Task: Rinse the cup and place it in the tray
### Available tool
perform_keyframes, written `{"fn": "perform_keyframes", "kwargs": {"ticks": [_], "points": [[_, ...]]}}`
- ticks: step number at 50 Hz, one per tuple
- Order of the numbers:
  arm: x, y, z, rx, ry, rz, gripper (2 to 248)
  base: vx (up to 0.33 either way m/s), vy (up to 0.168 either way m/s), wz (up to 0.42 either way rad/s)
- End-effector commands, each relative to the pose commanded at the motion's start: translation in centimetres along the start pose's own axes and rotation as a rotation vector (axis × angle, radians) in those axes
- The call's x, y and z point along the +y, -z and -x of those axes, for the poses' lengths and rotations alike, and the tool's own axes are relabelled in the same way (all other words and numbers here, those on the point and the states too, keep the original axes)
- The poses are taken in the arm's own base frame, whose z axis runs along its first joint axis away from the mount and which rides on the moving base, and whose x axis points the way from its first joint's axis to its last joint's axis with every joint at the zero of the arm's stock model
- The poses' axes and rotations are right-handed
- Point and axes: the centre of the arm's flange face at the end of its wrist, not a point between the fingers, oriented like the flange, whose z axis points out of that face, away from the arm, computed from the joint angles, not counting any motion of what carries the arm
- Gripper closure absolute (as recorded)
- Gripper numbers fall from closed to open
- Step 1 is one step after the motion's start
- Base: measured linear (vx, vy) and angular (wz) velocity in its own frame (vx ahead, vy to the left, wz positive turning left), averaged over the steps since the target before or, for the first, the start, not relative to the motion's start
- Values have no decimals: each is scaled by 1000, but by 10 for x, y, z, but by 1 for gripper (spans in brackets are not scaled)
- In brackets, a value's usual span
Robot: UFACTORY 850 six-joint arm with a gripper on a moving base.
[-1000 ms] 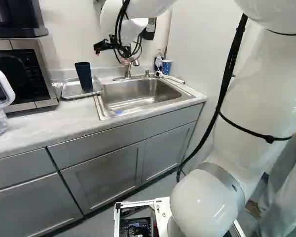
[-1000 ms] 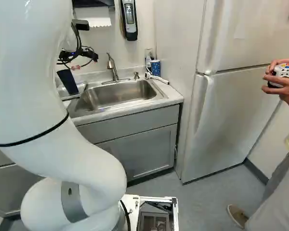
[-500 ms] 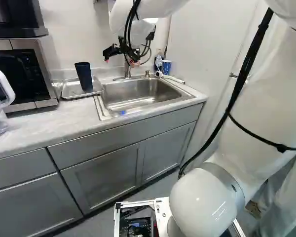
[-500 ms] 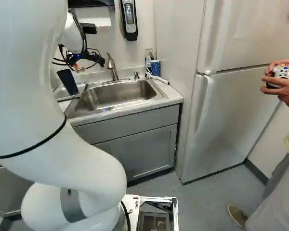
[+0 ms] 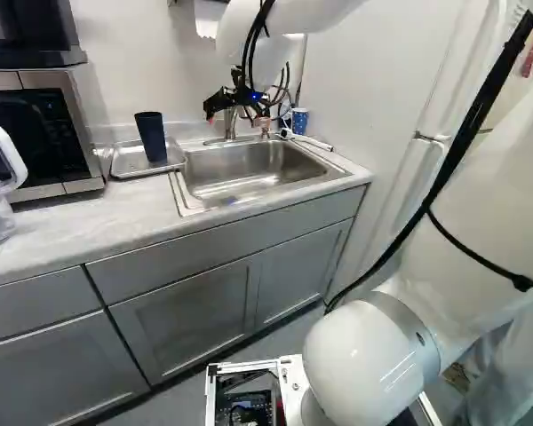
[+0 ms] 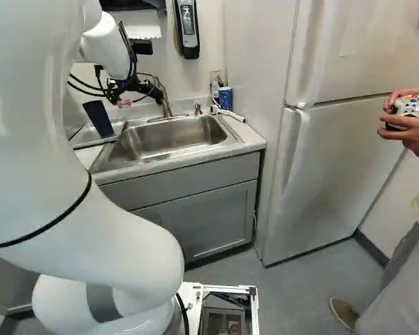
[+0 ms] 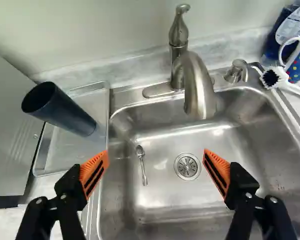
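Cup [image 5: 151, 138]: dark navy, tall, tapering, handleless, smooth-sided; wide open mouth facing up. Standing upright on its base inside the tray, upper left of the left base view.

Tray [image 5: 127, 162]: silver-grey, shallow, rectangular, metallic, raised rim; lying flat on the counter [image 5: 71, 222], upper left of same view, bearing the cup.

The cup [image 7: 67, 112] looks smooth, matt plastic, and the tray [image 7: 70, 152], sink [image 7: 165, 195] and faucet [image 7: 196, 90] glossy metal.

The hand [image 5: 237, 119], fingers [image 7: 94, 171] spread, hangs over the sink [image 7: 162, 200]; a spoon [image 7: 142, 162] lies near the drain [image 7: 187, 166], a cup [image 7: 65, 112] stands in the tray [image 7: 72, 152].
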Motion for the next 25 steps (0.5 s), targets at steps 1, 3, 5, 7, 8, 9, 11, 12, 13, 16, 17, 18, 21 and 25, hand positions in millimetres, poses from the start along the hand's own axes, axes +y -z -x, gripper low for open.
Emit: {"fn": "perform_keyframes", "kwargs": {"ticks": [1, 3, 5, 7, 8, 9, 11, 12, 13, 16, 17, 18, 21, 25], "points": [[2, 1, 1, -3, -2, 3, 3, 0, 0, 0], [5, 2, 2, -9, -7, 8, 3, 0, 0, 0], [8, 3, 3, -12, -12, 13, 3, 0, 0, 0], [11, 4, 3, -15, -16, 17, 3, 0, 0, 0], [13, 4, 4, -16, -18, 20, 3, 0, 0, 0], [14, 5, 4, -17, -20, 22, 3, 0, 0, 0], [17, 6, 5, -19, -25, 27, 3, 0, 0, 0], [19, 6, 5, -19, -27, 29, 3, 0, 0, 0], [20, 7, 6, -20, -29, 32, 3, 0, 0, 0], [25, 8, 6, -21, -36, 38, 3, 0, 0, 0], [25, 8, 6, -22, -35, 38, 3, 0, 0, 0], [25, 8, 6, -22, -35, 38, 3, 0, 0, 0], [25, 8, 6, -22, -35, 38, 3, 0, 0, 0], [25, 8, 6, -22, -35, 38, 3, 0, 0, 0]]}}
